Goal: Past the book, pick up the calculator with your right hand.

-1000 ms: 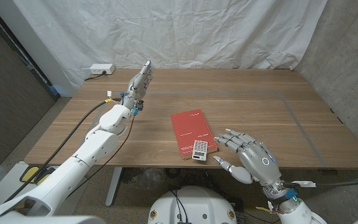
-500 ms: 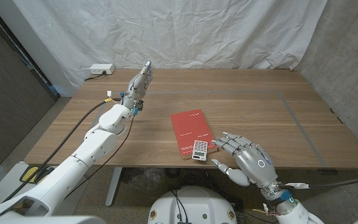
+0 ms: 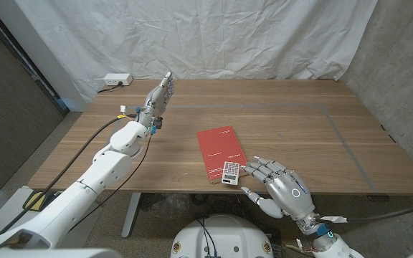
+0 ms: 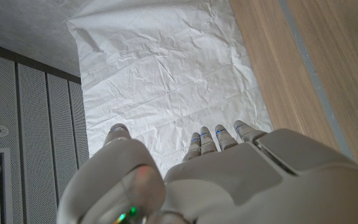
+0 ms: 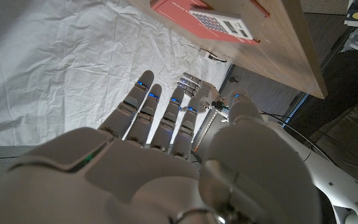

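Since 1 second ago the right hand (image 3: pixel 282 190) has slid back toward the table's (image 3: pixel 300 129) near edge and a little toward the calculator (image 3: pixel 229 173), its fingertips (image 3: pixel 252 167) now just beside the red book's (image 3: pixel 220 151) near right corner. Its fingers are side by side and it holds nothing; they reach toward 10 o'clock, with the thumb hanging past the table edge. The calculator lies on the book's near end, at about 9 o'clock from the right hand's fingertips, close to them but not touched. From the right wrist view the calculator (image 5: pixel 219 23) sits on the book (image 5: pixel 179 11) beyond the extended fingers. Far off at 11 o'clock on the table, the left hand (image 3: pixel 162 91) is raised with its fingers straight and together, holding nothing. A white power strip (image 3: pixel 117 79) lies at the table's far left corner.
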You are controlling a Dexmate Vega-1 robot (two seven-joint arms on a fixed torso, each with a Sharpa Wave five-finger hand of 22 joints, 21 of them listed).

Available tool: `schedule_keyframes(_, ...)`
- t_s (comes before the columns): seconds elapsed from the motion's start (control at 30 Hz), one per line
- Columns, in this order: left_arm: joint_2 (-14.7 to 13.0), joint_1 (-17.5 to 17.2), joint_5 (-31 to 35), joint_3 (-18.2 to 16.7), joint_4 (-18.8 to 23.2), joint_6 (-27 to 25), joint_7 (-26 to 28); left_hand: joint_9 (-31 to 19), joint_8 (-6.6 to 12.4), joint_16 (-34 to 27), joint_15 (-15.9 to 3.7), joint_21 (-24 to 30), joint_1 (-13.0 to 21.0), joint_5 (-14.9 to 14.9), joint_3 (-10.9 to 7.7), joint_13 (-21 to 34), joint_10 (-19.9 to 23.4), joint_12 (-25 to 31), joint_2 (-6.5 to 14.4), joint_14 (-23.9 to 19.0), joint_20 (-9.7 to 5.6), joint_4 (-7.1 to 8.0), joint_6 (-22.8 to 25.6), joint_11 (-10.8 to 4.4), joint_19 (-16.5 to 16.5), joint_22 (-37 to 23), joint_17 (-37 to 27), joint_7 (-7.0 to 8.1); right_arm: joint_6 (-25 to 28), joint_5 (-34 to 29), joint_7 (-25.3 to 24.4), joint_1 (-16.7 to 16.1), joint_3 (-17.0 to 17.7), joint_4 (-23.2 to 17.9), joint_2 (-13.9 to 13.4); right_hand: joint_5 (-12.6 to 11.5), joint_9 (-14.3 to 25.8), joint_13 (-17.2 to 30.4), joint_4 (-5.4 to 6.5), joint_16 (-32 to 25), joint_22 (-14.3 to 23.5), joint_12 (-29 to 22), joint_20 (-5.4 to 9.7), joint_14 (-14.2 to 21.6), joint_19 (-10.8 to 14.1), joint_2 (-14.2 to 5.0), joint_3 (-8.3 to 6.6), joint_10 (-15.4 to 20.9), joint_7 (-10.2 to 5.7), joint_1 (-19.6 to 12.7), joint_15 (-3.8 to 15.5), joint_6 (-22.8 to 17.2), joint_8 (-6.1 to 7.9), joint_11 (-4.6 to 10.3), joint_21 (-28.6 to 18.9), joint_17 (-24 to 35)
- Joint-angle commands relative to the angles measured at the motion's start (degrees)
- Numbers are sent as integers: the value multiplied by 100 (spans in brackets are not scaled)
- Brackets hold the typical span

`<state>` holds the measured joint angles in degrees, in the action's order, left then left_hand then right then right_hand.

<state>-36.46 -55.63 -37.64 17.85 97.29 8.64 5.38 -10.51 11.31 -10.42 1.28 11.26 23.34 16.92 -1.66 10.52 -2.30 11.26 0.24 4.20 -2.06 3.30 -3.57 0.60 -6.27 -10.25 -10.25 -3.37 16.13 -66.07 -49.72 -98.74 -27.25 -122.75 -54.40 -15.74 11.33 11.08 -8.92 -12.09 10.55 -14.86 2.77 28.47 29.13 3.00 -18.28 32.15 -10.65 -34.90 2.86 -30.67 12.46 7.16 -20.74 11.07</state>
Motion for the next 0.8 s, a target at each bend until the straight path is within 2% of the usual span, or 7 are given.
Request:
schedule_keyframes(0.03,-100,-74,-46,-92,56,27,-49,-26,-3,-32,0,36,69,-7,36,20,-4,28,10,22,-207,22,-24,-30,-40,-30,-19,-1,369,-156,-19,261,-435,111,41,-51,28,12,-7,7,14,-36,711,50,48,-26,-51,54,-12,-126,832,107,-45,-30,12,27)
schedule_keyframes(0.13,-95,-59,-54,-88,23,34,-75,-26,-3,-31,-4,37,70,-9,40,20,-9,26,12,26,-205,22,-24,-33,-40,-30,-19,-3,420,-160,32,323,-516,130,32,-68,29,15,-27,12,16,-34,714,57,56,-59,-96,65,-84,-220,834,202,-82,19,24,28)
schedule_keyframes(0.43,-13,32,-69,-58,-108,90,-121,-26,-3,-31,-5,38,73,-13,49,20,-10,26,17,26,-202,24,-24,-38,-40,-30,-20,-3,587,-177,235,457,-686,112,-20,-86,34,24,-67,33,20,1,729,46,43,-89,-182,15,-98,-434,861,478,-161,89,65,31)
schedule_keyframes(0.5,1,52,-56,-48,-135,108,-127,-26,-3,-31,-4,37,74,-14,51,20,-8,27,18,28,-200,24,-23,-31,-44,-30,-20,-4,612,-172,310,466,-704,72,-63,-89,36,26,-76,42,20,19,726,33,41,-87,-199,-23,-95,-486,863,501,-158,147,74,31)
schedule_keyframes(0.63,28,70,-63,-36,-202,146,-162,-26,-4,-31,-3,38,75,-16,55,20,-8,27,21,27,-199,25,-25,-38,-44,-30,-20,-2,708,-205,512,455,-732,-33,-142,-92,38,30,-80,57,21,28,729,0,13,-83,-218,-41,-86,-544,841,541,-158,97,97,34)
schedule_keyframes(0.8,52,82,-95,-31,-248,155,-187,-26,-4,-32,-3,37,78,-17,60,20,-13,25,24,27,-199,25,-25,-47,-47,-30,-20,-2,815,-249,635,440,-757,-88,-197,-90,40,35,-70,73,23,50,720,-44,-4,-73,-228,-90,-84,-582,831,570,-152,130,117,39)
